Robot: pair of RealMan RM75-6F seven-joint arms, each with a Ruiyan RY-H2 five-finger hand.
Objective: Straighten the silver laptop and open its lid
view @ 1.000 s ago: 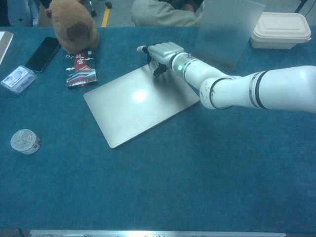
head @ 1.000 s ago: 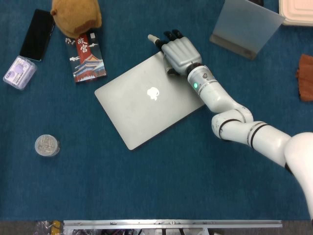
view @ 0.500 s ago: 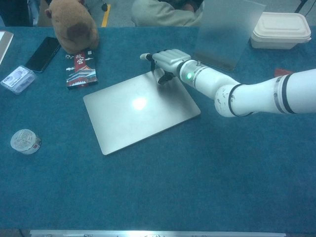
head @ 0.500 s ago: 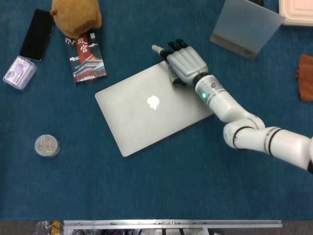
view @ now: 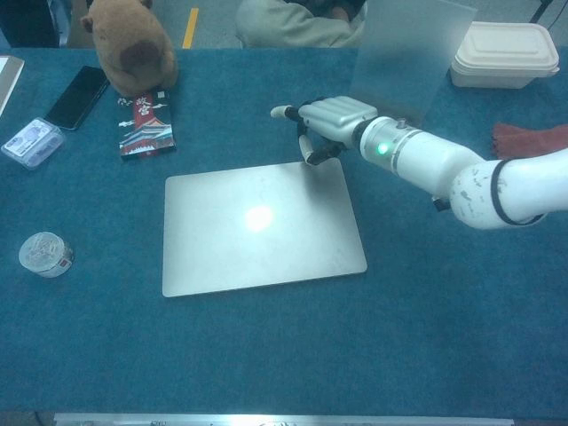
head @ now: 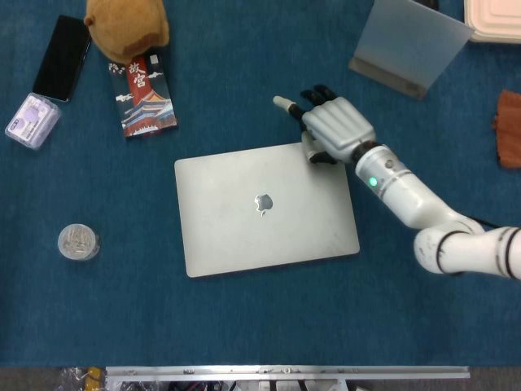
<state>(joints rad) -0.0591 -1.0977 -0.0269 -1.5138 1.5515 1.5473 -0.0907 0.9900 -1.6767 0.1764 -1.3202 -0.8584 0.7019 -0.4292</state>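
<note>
One takeout box (view: 504,53) lid closed; silver laptop (head: 264,208) shut.

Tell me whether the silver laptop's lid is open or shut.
Shut. The flat silver laptop lies closed on the blue table, logo up, no screen or keyboard showing.

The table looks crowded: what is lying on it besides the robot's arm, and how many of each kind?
Laptop: 1
Phone: 1
Plush toy: 1
Booklet: 1
Small clear packet: 1
Round clear container: 1
Frosted panel: 1
Lidded food box: 1
Reddish cloth: 1
Flat object at the left edge: 1
Total: 10
</note>
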